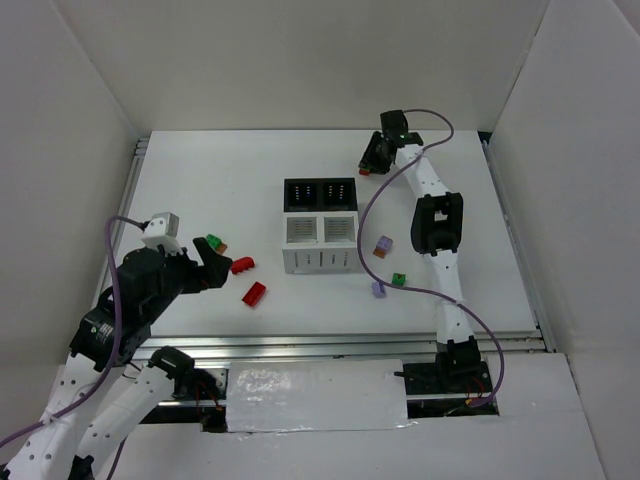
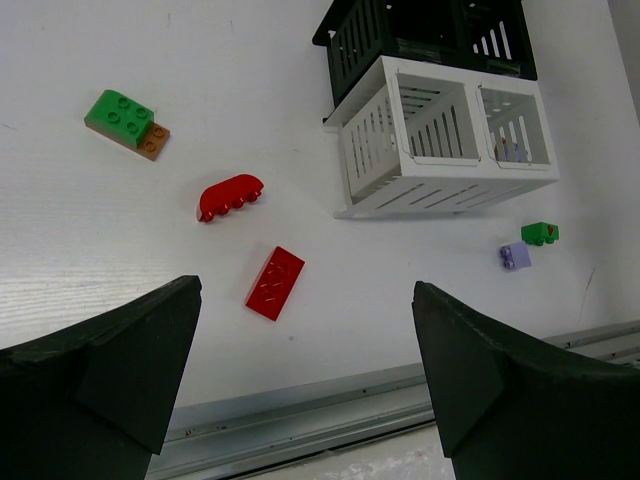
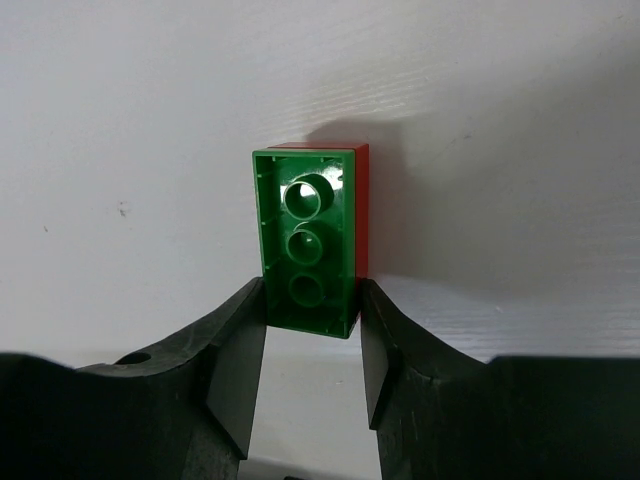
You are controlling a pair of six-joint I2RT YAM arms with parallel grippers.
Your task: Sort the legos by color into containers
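Right gripper (image 3: 312, 312), lower centre: my fingers pinch green-red brick (image 3: 305, 230). Best lift straight up, grip square, toward containers (image 1: 320, 258). Left gripper (image 2: 305, 295) wide, empty.

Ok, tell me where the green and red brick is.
In the right wrist view the brick is pinched in the right gripper, near the table's far edge, beyond and right of the containers.

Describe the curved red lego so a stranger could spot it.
Start at the containers mid-table and look left of their white front. The curved red lego lies between a green brick and a rectangular red brick. Only it has an arched, scalloped edge.
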